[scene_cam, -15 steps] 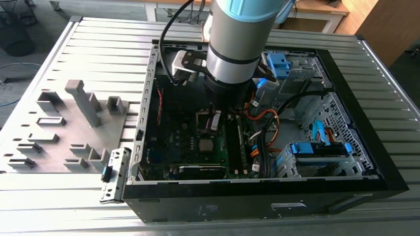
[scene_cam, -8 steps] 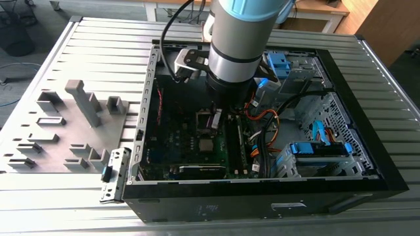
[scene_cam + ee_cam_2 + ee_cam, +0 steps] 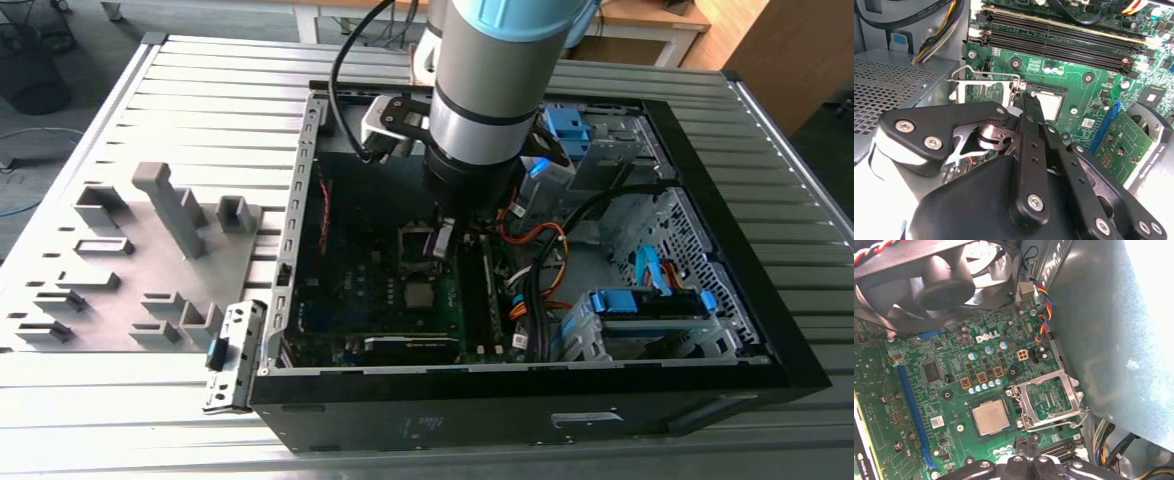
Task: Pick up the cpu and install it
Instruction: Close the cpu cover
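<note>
hovering hand [image 3: 1027, 101], closed and empty, just by cpu [image 3: 990, 417] edge, cpu flat on motherboard [image 3: 949, 390], hinged frame [image 3: 1074, 392] open beside it

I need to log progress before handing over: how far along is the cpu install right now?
Done: the cpu lies flat in the motherboard socket in the first wrist view. In hand: the gripper is low over the socket's edge in the second wrist view and does not hold the cpu. Left: the metal retention frame stands flipped open beside the socket, so the cpu is not yet clamped.
</note>
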Available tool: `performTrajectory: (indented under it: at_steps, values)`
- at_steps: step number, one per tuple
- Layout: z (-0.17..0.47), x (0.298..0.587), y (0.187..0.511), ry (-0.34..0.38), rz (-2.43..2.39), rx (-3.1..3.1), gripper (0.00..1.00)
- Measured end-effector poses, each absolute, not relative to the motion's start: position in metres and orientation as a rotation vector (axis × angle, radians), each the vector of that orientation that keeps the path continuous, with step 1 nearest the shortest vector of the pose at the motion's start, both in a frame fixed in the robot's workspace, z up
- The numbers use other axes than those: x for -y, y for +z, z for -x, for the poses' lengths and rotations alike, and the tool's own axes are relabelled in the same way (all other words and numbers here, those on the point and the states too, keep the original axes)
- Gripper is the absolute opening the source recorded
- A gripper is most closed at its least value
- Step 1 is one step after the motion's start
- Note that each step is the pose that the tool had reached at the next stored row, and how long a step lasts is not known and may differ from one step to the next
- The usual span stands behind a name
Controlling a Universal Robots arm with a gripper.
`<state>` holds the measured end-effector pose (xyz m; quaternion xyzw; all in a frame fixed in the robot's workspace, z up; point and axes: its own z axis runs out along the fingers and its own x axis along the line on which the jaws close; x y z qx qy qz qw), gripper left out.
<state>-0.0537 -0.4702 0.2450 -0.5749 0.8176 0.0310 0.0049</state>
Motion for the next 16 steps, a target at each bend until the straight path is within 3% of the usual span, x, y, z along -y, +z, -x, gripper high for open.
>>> performTrajectory:
  at_steps: [16]
  values:
    - [0.0537,0.4652,0.2441,0.097,1.782,-2.573,0.11]
